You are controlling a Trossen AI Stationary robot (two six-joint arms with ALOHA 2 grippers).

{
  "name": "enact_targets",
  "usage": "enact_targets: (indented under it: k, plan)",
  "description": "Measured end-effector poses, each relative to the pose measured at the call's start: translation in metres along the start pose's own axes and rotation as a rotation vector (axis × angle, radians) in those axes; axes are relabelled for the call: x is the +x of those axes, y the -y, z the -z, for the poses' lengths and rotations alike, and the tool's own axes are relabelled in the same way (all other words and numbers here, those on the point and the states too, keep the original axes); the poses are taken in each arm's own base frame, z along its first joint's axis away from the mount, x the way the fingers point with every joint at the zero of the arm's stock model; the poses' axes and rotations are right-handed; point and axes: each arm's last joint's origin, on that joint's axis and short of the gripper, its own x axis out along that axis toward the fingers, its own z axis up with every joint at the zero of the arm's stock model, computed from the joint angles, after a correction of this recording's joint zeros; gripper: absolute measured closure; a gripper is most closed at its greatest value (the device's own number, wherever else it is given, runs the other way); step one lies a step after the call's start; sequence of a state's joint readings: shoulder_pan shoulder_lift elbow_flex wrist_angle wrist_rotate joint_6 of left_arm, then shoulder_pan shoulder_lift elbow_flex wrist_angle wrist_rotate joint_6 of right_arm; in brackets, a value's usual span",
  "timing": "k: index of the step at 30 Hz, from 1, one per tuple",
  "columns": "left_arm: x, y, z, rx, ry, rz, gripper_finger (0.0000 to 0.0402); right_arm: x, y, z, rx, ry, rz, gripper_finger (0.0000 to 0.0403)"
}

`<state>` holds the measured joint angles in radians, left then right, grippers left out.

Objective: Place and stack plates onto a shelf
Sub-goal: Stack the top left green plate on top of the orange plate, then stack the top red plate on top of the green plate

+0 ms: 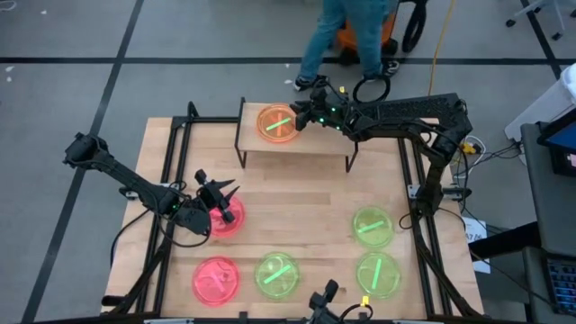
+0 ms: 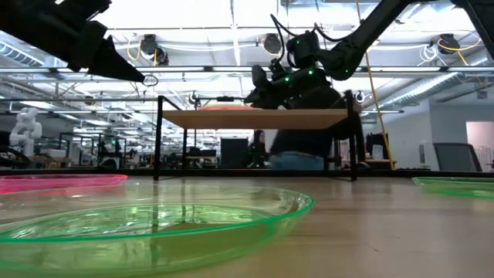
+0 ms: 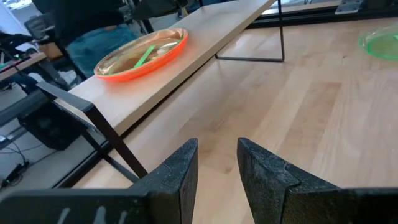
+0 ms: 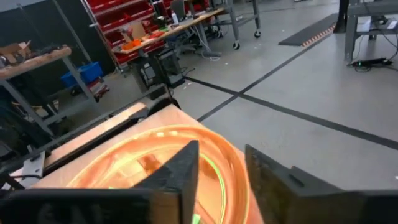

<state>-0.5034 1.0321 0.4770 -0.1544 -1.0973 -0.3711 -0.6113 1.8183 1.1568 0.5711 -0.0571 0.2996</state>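
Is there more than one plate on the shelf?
Yes, the orange plate is stacked with a green one on the shelf; the other green and pink plates lie on the tabletop.

We are seeing a wooden table [image 1: 306,202] carrying a small shelf [image 1: 315,144] near its far edge, and the shelf is holding an orange plate [image 1: 276,123] stacked with a green one at its left end. Five more plates are lying directly on the tabletop: two pink plates [image 1: 216,279] on the left and three green plates [image 1: 376,274], one beside the nearer pink plate and two on the right, all well apart from the shelf.
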Motion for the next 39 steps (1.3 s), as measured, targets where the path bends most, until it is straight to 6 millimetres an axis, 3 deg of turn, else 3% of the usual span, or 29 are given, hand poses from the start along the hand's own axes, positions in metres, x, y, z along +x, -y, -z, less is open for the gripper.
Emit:
enact_targets:
  k: [6,9,13,21,25,32,39]
  plan:
    - [0.0,0.002,-0.002,0.037,-0.022,0.07,0.0282,-0.031,-0.018,-0.042,-0.091,0.096,-0.113,0.0229]
    - [-0.001,0.004,-0.009,0.053,-0.032,0.131,0.0282,-0.06,-0.032,-0.059,-0.145,0.109,-0.186,0.0226]
    - [0.001,0.003,-0.022,0.057,-0.064,0.198,0.0282,-0.106,-0.047,-0.06,-0.205,0.117,-0.239,0.0235]
    - [0.011,0.0,-0.02,0.074,-0.23,0.316,0.028,-0.186,-0.06,-0.019,-0.213,0.129,-0.353,0.0244]
    - [0.015,0.004,-0.011,0.078,-0.337,0.379,0.025,-0.214,-0.063,0.011,-0.239,0.132,-0.43,0.0243]
    - [0.02,0.018,0.008,0.114,-0.502,0.45,0.0163,-0.243,-0.057,0.052,-0.214,0.255,-0.545,0.0243]
    - [0.014,0.034,0.022,0.111,-0.628,0.538,0.0142,-0.257,-0.051,0.078,-0.143,0.245,-0.602,0.0243]
